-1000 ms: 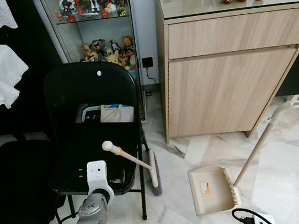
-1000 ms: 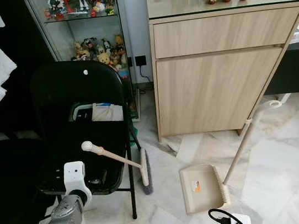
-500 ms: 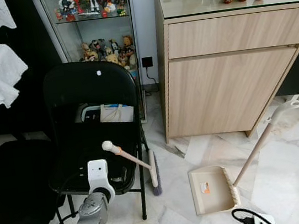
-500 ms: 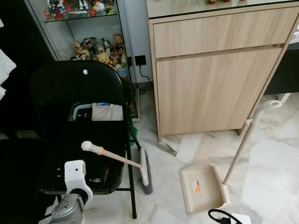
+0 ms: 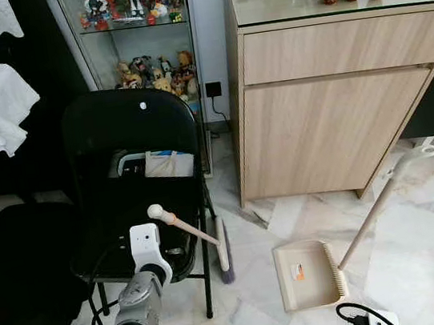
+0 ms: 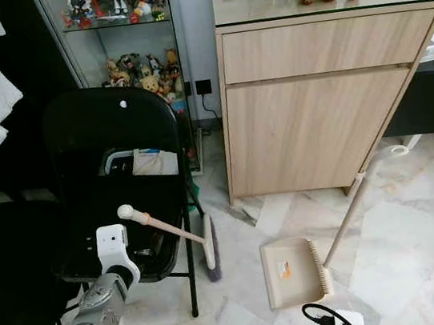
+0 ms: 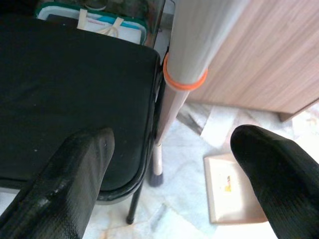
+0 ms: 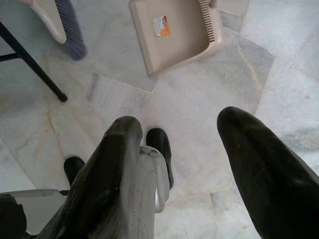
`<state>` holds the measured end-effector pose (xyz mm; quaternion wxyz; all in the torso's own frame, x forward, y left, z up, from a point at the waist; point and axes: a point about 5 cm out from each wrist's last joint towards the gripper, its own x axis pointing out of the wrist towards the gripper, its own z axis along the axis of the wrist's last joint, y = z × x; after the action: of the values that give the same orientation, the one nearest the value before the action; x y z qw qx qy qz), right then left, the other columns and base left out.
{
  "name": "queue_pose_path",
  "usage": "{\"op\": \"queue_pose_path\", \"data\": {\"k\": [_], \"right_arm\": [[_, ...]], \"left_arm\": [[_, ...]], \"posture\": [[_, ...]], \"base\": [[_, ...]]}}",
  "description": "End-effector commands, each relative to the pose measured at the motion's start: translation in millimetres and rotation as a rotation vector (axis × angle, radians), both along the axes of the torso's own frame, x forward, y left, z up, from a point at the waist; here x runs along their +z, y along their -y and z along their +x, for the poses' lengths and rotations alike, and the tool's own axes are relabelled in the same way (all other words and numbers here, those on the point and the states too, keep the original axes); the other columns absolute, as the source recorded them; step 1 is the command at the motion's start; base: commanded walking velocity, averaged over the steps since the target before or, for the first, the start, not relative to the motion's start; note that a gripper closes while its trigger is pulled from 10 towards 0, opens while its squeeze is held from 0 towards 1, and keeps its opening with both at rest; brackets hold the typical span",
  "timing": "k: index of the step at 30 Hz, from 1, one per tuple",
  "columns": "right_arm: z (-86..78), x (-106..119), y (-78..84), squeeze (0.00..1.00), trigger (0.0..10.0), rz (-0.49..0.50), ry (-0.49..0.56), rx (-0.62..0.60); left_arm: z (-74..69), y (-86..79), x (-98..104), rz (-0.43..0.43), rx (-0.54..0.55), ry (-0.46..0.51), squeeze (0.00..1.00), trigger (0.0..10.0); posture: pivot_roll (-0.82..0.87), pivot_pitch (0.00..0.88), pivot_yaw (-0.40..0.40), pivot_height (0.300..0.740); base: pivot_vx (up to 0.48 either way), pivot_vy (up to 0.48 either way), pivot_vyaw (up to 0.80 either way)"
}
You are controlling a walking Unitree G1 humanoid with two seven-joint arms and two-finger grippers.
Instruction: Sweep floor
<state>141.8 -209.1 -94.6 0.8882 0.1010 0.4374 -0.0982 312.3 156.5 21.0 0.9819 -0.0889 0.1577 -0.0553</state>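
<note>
- Broom [image 5: 192,232] is leaning against the front right edge of a black folding chair [image 5: 133,166], its rounded handle tip [image 5: 156,211] sticking up over the seat and its purple bristles [image 5: 224,250] resting on the marble floor [image 5: 423,247] just beside the chair leg.
- Left gripper [image 7: 174,179] is hovering over the chair seat, close to the broom handle; its two black fingers [image 7: 65,184] are spread wide with the handle and its orange ring [image 7: 184,82] showing between them, and they are grasping nothing.
- Right gripper [image 8: 184,164] is hanging low over the floor, fingers parted and holding nothing.
- Beige dustpan [image 5: 307,273] is lying flat on the floor near the bristles, its long handle [image 5: 378,213] slanting up to what is probably the corner of the wooden cabinet [image 5: 338,105].
- Behind the chair, a glass display case [image 5: 137,28] is holding small figurines.
</note>
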Motion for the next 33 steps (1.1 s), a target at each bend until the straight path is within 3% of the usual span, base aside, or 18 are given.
{"op": "queue_pose_path", "data": {"k": [1, 17, 33], "right_arm": [[-4.1, -2, -0.2, 0.00, 10.0, -0.001, -0.012, 0.002], [-6.4, -2, 0.4, 0.00, 10.0, -0.002, -0.017, 0.004], [-6.5, -2, 1.0, 0.00, 10.0, -0.004, -0.019, 0.004]], "left_arm": [[5.1, 5.8, 7, -0.009, -0.020, 0.035, 0.00, 10.0], [17.9, 10.8, 25, -0.036, 0.024, 0.118, 0.00, 10.0], [22.8, 15.4, 31, -0.061, 0.050, 0.137, 0.00, 10.0]], "posture": [[-0.02, 0.085, -0.005, 0.740], [-0.03, 0.087, -0.007, 0.740], [-0.04, 0.089, -0.012, 0.740]], "base": [[0.000, 0.000, 0.00], [0.000, 0.000, 0.00], [0.000, 0.000, 0.00]]}}
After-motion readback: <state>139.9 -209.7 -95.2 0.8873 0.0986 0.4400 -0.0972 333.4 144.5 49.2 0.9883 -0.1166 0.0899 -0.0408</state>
